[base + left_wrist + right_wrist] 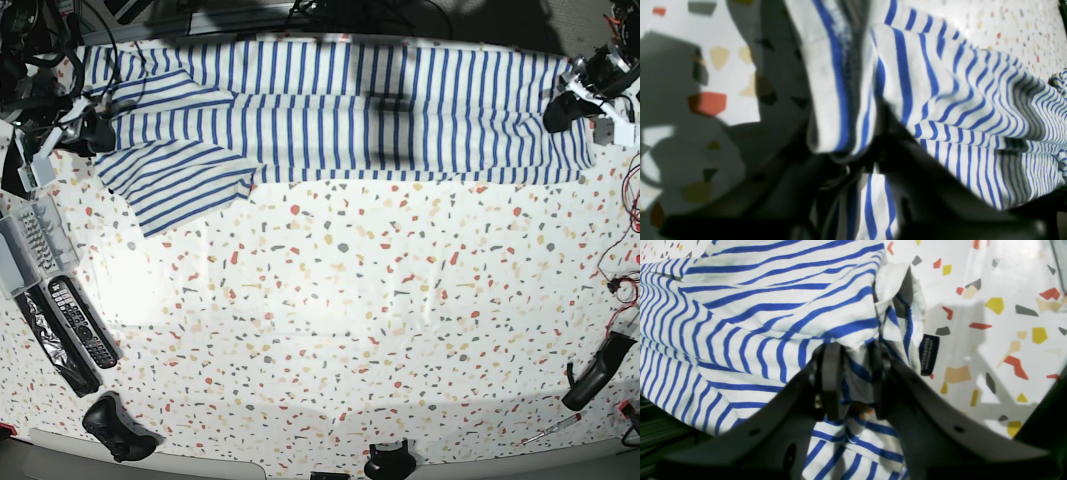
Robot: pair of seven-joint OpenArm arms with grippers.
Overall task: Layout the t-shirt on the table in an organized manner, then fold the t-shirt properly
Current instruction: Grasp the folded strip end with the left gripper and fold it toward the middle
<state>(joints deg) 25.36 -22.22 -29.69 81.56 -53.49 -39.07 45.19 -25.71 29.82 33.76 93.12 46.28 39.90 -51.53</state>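
The blue-striped white t-shirt (340, 110) lies stretched in a long band along the far side of the table (340, 330), with one sleeve (175, 185) sticking out toward me at the left. My right gripper (92, 132) is at the shirt's left end and is part open around bunched cloth (855, 373). A dark label (929, 354) hangs beside it. My left gripper (562, 110) is at the shirt's right end, shut on a folded edge of the shirt (857, 156). Its fingers are dark and blurred in the left wrist view.
Two remote controls (75, 320) and a grey box (25, 240) lie at the left edge. Black devices sit at the near left (120, 425), near centre (390, 462) and right (600, 370). Red cables (620, 270) trail at the right edge.
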